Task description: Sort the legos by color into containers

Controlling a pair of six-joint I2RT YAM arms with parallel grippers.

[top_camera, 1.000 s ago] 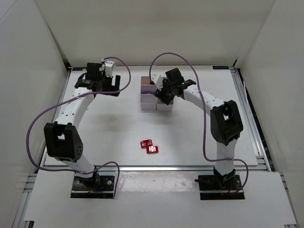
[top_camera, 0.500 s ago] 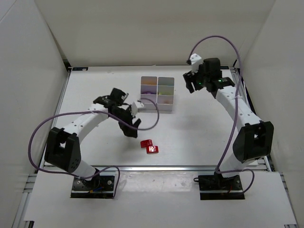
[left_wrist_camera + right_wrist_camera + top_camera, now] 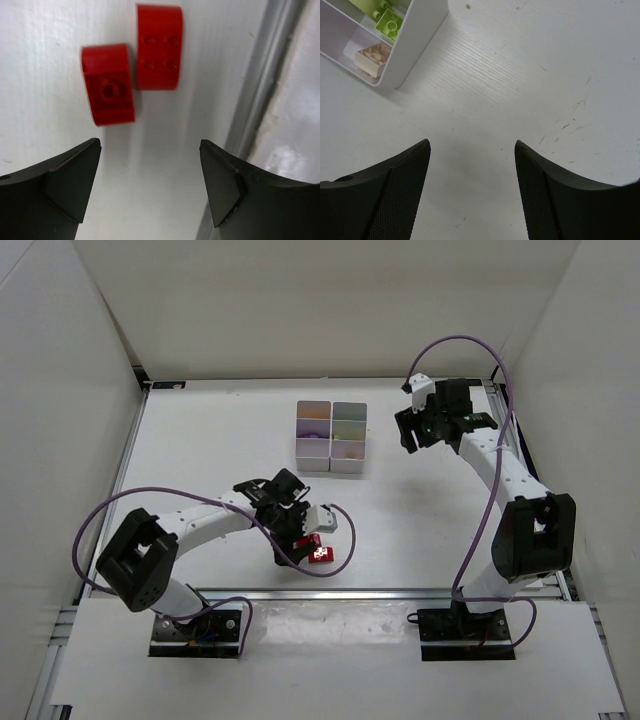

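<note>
Two red legos lie side by side near the table's front edge. In the left wrist view one [image 3: 108, 90] lies with its hollow side showing and the other [image 3: 158, 47] shows its studs. From the top, one [image 3: 322, 555] is plain and the other is partly under my left gripper [image 3: 303, 532]. My left gripper [image 3: 150, 175] is open and empty, just short of them. The white containers [image 3: 312, 464] stand at the back centre. My right gripper [image 3: 406, 435] is open and empty [image 3: 472, 185], over bare table to their right.
The right wrist view shows a corner of the containers [image 3: 415, 35] with lime bricks [image 3: 390, 20] and a tan brick [image 3: 370, 57] in separate boxes. A metal rail [image 3: 260, 100] runs along the table edge close to the red legos.
My left arm has swung from the back left down to the red legos. My right arm has left the containers and moved to the back right.
</note>
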